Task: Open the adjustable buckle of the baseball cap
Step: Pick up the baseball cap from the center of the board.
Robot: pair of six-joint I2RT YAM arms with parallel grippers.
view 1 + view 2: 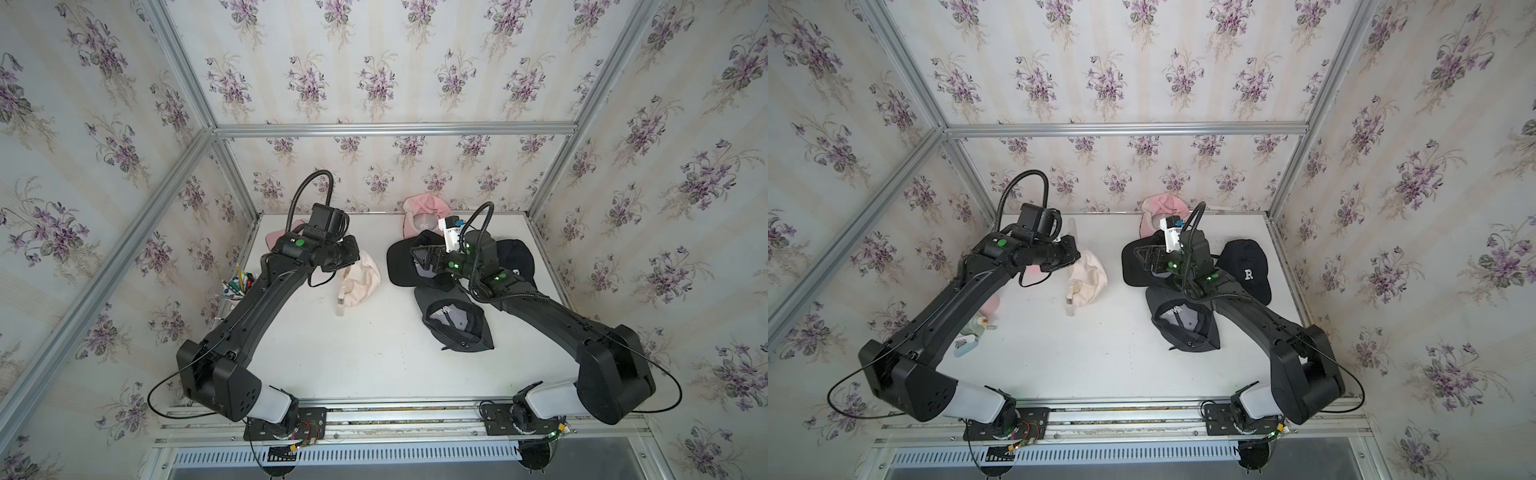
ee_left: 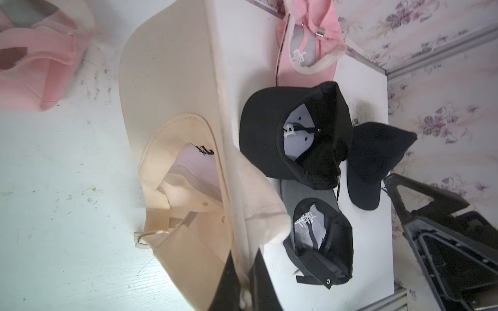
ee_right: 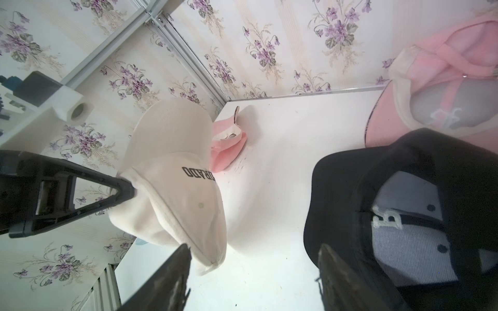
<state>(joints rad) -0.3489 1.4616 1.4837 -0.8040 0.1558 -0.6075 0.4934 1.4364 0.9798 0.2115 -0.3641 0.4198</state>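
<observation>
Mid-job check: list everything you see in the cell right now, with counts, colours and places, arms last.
cream cap: one, cream, left of centre, gripped by its edge
pink caps: two, pink, one by the back wall, one back left beside the left arm
black caps: three, black, right half; one upside down, one upside down nearer the front, one upright with a white R, far right
pens: several, mixed colours, left edge
small bottles: count unclear, pale, left edge
table: one, white
left claw: shut on the cream cap
right claw: open, holding nothing
</observation>
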